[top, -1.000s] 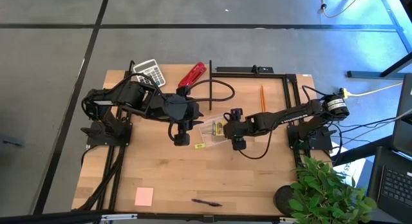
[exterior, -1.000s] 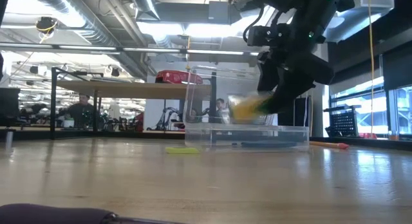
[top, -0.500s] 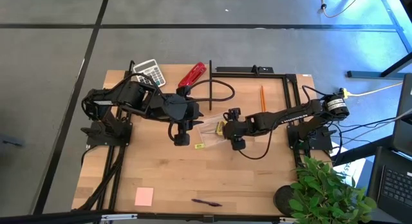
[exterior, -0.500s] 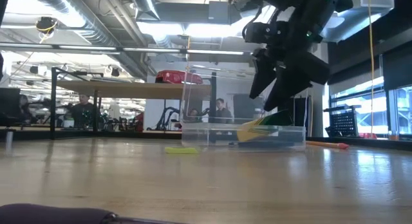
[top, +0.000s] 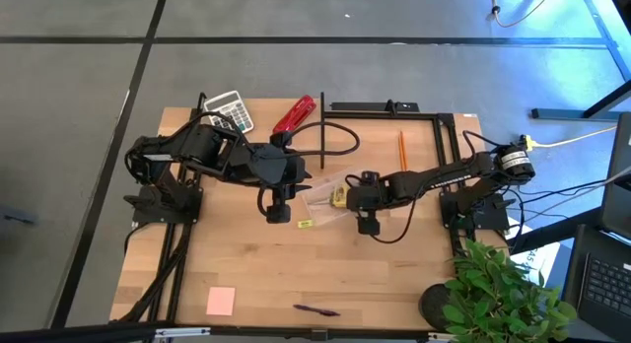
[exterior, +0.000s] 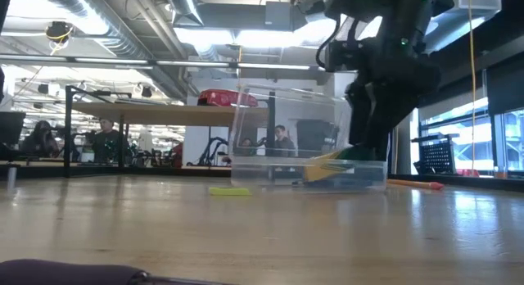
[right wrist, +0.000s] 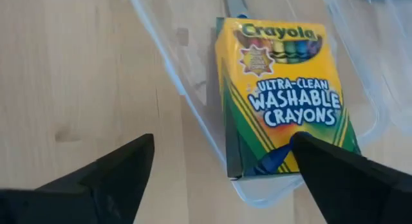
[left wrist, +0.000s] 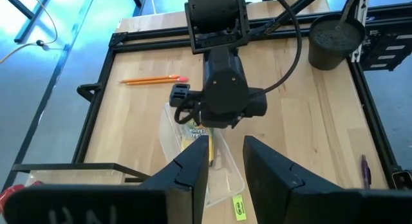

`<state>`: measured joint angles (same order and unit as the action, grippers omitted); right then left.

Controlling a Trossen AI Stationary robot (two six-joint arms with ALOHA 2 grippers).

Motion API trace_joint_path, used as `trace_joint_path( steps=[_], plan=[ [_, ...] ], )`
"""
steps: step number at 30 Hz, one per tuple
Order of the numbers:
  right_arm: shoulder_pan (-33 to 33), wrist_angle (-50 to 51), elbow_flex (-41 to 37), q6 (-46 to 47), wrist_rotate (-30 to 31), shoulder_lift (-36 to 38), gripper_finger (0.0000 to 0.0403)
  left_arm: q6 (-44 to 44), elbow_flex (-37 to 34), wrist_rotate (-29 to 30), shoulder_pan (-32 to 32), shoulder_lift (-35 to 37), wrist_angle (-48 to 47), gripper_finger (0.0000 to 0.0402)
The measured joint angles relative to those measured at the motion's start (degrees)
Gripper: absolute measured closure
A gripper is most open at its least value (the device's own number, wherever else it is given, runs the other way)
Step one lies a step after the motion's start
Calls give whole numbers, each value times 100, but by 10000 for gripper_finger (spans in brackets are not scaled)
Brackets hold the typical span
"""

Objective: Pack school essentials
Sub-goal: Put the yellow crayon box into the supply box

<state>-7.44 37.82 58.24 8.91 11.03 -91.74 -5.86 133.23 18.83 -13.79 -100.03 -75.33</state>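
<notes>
A clear plastic box [top: 320, 197] stands mid-table with its lid up. The yellow-green crayon box [right wrist: 283, 89] lies in it, face up and tilted [exterior: 327, 164], on top of the blue-handled scissors [right wrist: 270, 163]. My right gripper [right wrist: 222, 140] hangs open just above it, pointing down, one finger over it, the other off to one side and neither touching. My left gripper [left wrist: 226, 143] waits high above the box's left side, fingers a little apart with nothing between them. On the bare table lie the tiny yellow block [top: 305, 224], two orange pencils [top: 402, 149], the pink sticky-note pad [top: 221, 301] and the dark pen [top: 315, 309].
A grey-white calculator [top: 229, 109] and a red stapler [top: 294, 113] lie at the far left. A black frame [top: 385, 108] and a looped cable [top: 330, 146] run along the far side. A potted plant [top: 444, 306] stands at the near right corner.
The crayon box, up between my right gripper's fingers a second ago, has dropped into the clear box and come to rest tilted there. My right gripper has rolled about its own axis and tipped above the box.
</notes>
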Motion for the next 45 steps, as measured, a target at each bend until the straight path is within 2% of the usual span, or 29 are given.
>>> trace_joint_path(
  steps=[9,13,20,23,26,31,45],
  plan=[
    [0,256,120,259,121,129,34,0,0,0,0,2,0,312],
    [0,702,298,320,231,191,34,-1,0,0,1,2,0,312],
    [-26,1173,321,885,180,243,34,0,0,0,0,2,0,312],
    [-112,873,309,415,58,243,34,0,0,0,0,2,0,312],
    [-201,244,233,-439,-49,240,34,1,0,0,0,2,0,312],
    [-219,-783,50,-1379,-738,210,33,0,0,1,1,2,0,312],
    [-103,-1964,-926,-1349,-750,207,33,0,0,0,1,2,0,312]
  ],
)
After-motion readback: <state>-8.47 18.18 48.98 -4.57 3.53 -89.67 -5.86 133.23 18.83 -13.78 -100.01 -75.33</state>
